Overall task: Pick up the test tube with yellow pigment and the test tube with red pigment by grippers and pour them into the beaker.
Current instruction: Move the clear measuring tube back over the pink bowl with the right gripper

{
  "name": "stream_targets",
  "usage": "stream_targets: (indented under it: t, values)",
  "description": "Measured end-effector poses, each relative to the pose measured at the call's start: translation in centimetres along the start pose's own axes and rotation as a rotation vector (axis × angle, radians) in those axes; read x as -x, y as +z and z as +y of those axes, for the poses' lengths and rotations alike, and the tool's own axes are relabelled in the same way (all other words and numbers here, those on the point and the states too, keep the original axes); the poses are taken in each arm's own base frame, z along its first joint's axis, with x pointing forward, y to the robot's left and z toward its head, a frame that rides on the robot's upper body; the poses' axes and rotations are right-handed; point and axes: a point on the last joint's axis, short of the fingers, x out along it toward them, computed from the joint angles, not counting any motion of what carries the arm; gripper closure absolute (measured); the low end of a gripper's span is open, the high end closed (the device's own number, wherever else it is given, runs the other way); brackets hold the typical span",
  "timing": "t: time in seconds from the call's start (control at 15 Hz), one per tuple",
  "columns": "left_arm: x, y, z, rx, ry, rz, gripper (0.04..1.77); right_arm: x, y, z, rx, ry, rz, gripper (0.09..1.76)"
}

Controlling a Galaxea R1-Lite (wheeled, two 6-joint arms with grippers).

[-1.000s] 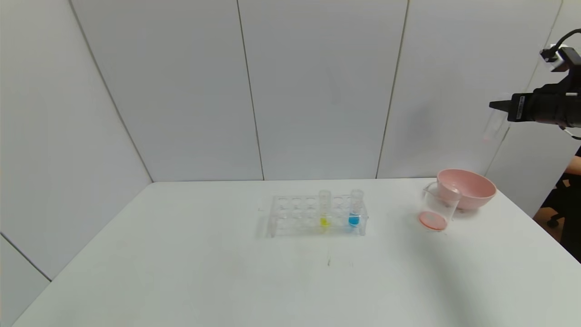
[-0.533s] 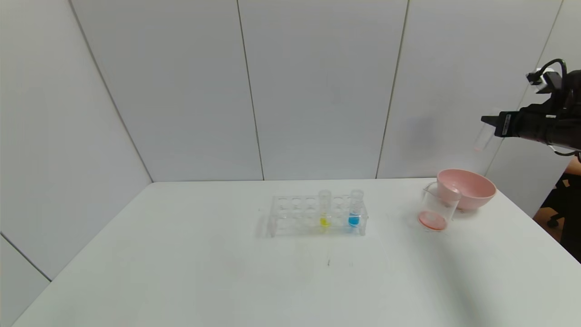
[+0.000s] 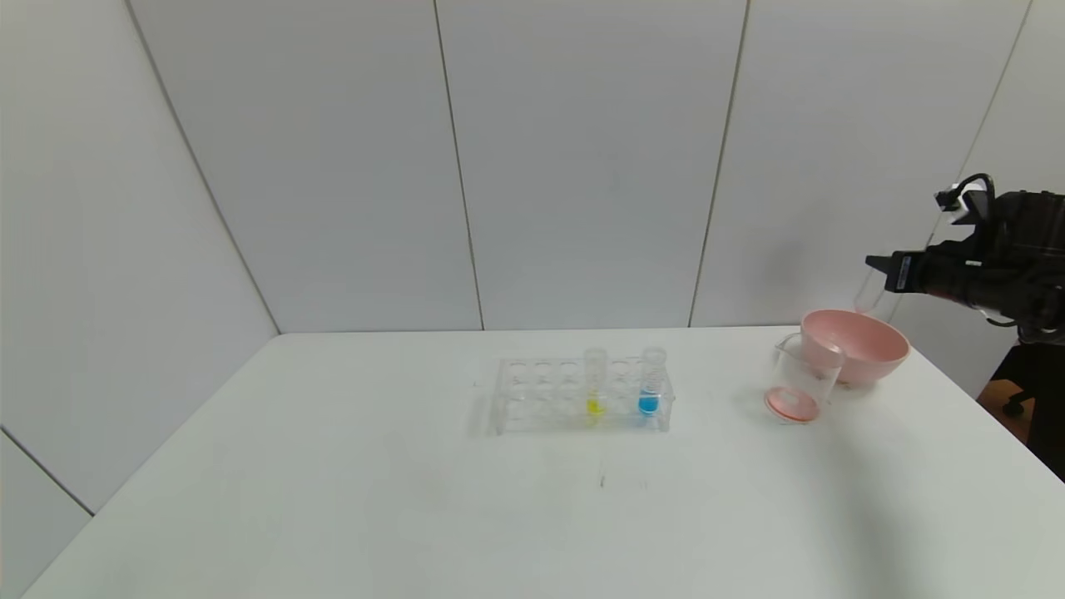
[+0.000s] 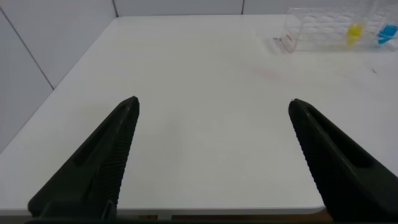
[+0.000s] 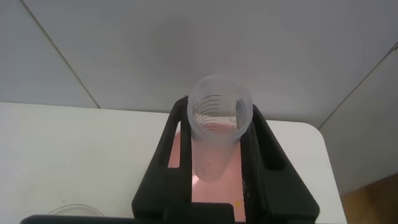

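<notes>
While the black right gripper (image 3: 875, 271) hangs above the far rim of the wide pink bowl (image 3: 865, 353), its fingers pinch the small clear, emptied test tube with red pigment (image 3: 867, 291); the small clear beaker (image 3: 800, 381), red liquid at its bottom, stands touching the bowl's near-left side, and the yellow-pigment test tube (image 3: 594, 384) sits beside a blue-liquid tube (image 3: 651, 383) in the clear plastic rack (image 3: 541, 398) mid-table. In the left wrist view, the left gripper (image 4: 214, 134) hovers spread wide over the white table (image 4: 205, 112). The right wrist view shows the tube's open mouth (image 5: 219, 112) clamped between the fingers (image 5: 261, 149), pink bowl beneath.
</notes>
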Motion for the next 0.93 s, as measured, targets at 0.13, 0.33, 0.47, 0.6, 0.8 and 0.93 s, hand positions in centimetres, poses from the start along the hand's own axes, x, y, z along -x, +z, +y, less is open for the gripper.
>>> stream_targets:
  t: [0.13, 0.33, 0.47, 0.6, 0.8, 0.93]
  values:
    - [0.0, 0.0, 0.0, 0.000, 0.000, 0.000, 0.09, -0.6, -1.1, -0.2, -0.009, 0.000, 0.025, 1.34]
    - [0.0, 0.0, 0.0, 0.000, 0.000, 0.000, 0.09, -1.3, -2.4, -0.5, -0.017, -0.001, 0.052, 1.34]
    - [0.0, 0.0, 0.0, 0.000, 0.000, 0.000, 0.09, -1.7, -3.1, -0.6, -0.018, -0.001, 0.064, 1.34]
    - [0.0, 0.0, 0.0, 0.000, 0.000, 0.000, 0.09, -2.1, -3.4, -0.7, -0.014, -0.001, 0.043, 1.34]
    - [0.0, 0.0, 0.0, 0.000, 0.000, 0.000, 0.09, -2.3, -3.7, -0.8, -0.016, -0.001, 0.044, 1.34]
    - [0.0, 0.0, 0.0, 0.000, 0.000, 0.000, 0.09, -2.3, -3.8, -1.0, -0.017, -0.005, 0.046, 1.34]
